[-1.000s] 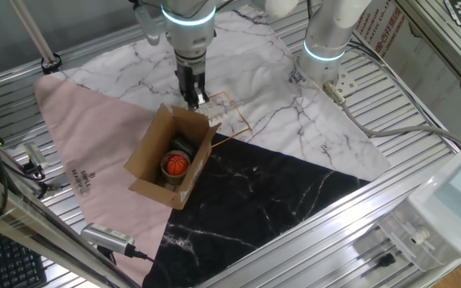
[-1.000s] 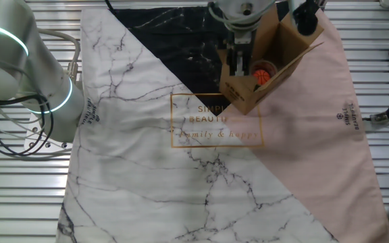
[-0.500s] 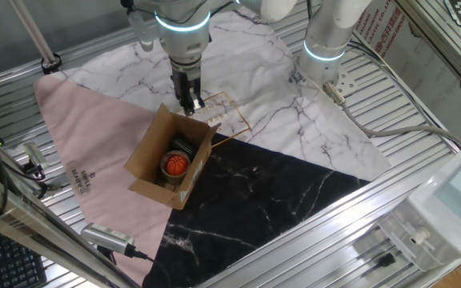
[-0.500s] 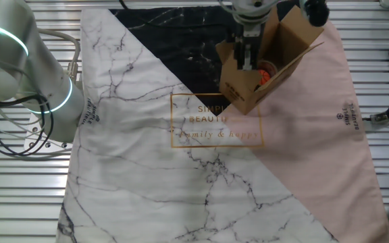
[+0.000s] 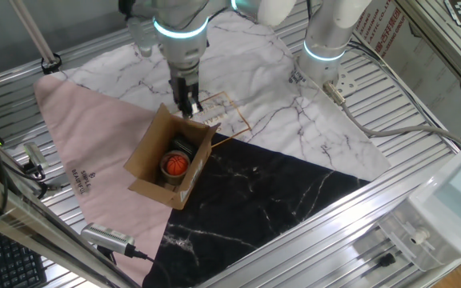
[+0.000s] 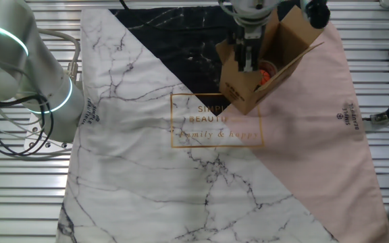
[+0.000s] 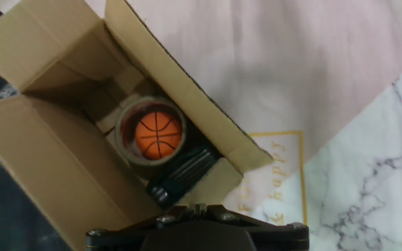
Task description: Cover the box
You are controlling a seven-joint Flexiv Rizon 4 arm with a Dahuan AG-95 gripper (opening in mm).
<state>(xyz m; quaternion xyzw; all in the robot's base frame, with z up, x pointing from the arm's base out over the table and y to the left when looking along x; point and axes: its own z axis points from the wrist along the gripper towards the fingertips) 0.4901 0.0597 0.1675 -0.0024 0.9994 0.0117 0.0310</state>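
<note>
Hovering at the cardboard box's (image 5: pixel 172 158) short end nearest the arm, the tool (image 5: pixel 186 108) has the carton's long axis running away from it. Its fingers look nearly together, gripping nothing

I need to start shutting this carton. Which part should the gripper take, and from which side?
Probably a flap's free edge, not the walls. The box is open, its flaps standing up as thin sheets a two-finger gripper can pinch. Come from above at the marble-cloth end, where the gripper already hangs, jaws straddling the edge, then fold inward over the orange ball.
</note>
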